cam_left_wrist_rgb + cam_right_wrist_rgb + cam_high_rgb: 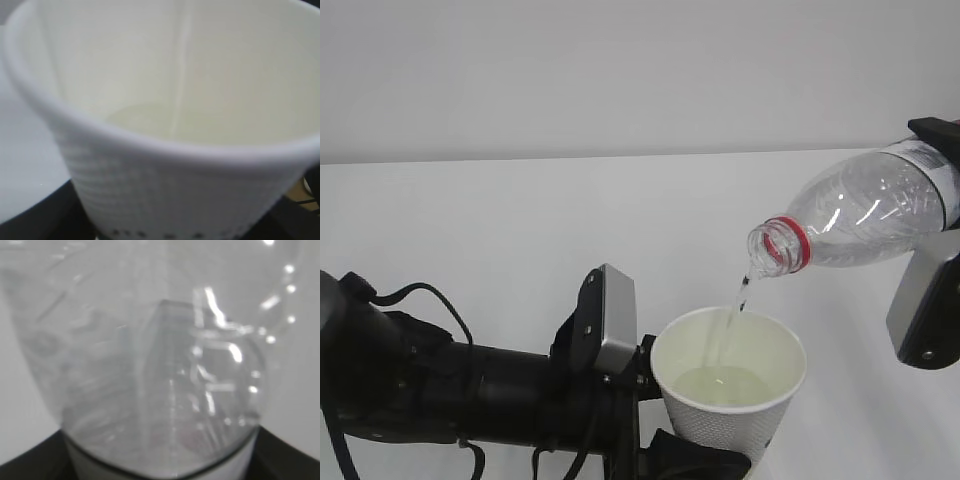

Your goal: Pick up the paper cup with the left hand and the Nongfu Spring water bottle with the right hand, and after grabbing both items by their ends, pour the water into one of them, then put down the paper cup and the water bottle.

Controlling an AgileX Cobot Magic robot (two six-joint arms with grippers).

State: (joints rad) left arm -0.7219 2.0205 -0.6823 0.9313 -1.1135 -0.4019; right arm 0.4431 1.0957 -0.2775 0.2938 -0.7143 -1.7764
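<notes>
Left hand [665, 440] clamping paper cup [728, 385], right hand [940, 250] clamping Nongfu Spring water bottle [860, 215]; thin water [742, 295] stream falling well inside the cup, both hands steady.

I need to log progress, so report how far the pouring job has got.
Done: the left hand holds the paper cup and the right hand holds the Nongfu Spring water bottle, both lifted. In hand: the bottle is tipped, uncapped, and a thin stream of water falls into the cup, which already holds some liquid. Left: stop pouring, then set cup and bottle down.
</notes>
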